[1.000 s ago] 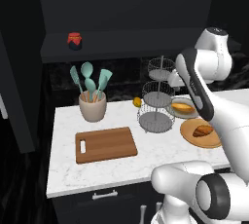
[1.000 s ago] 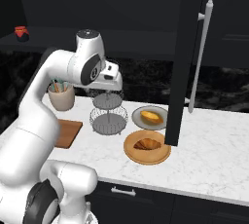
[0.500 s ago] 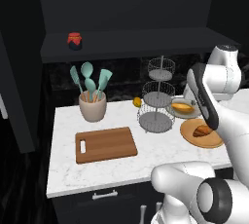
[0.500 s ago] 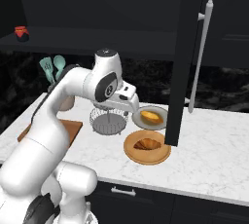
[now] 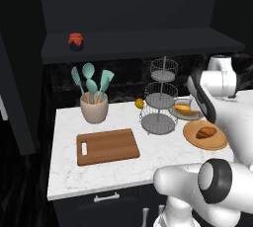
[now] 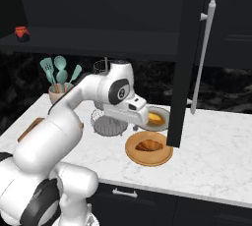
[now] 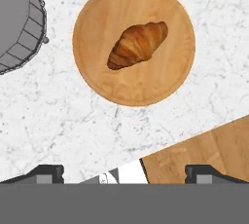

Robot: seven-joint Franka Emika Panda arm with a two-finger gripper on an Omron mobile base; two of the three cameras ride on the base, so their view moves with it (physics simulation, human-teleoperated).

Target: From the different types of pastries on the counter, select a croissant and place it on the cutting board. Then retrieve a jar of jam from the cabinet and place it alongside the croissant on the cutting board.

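Observation:
The croissant (image 7: 137, 44) lies dark golden-brown on a round wooden plate (image 7: 133, 84) right of the wire stand; it also shows as croissant (image 5: 206, 132) and croissant (image 6: 148, 145). My gripper (image 7: 125, 173) hangs above it, open, nothing between its fingertips (image 7: 46, 173); from the right it is the gripper (image 6: 140, 117) over the plate's back edge. The paler pastry (image 5: 183, 108) rests on a grey plate behind. The cutting board (image 5: 106, 146) lies bare at the counter's (image 5: 64, 171) front left. The jar of jam (image 5: 75, 41) stands on the cabinet shelf (image 5: 138, 46).
A three-tier wire stand (image 5: 159, 102) rises mid-counter, close left of the round plate. A beige utensil cup (image 5: 94, 107) and a small yellow fruit (image 5: 140, 103) sit further back. A black cabinet door (image 6: 189, 58) with a long handle hangs open just right of the plate.
The arm has swung right, from above the wire stand to over the round plate with the croissant. The objects have not moved.

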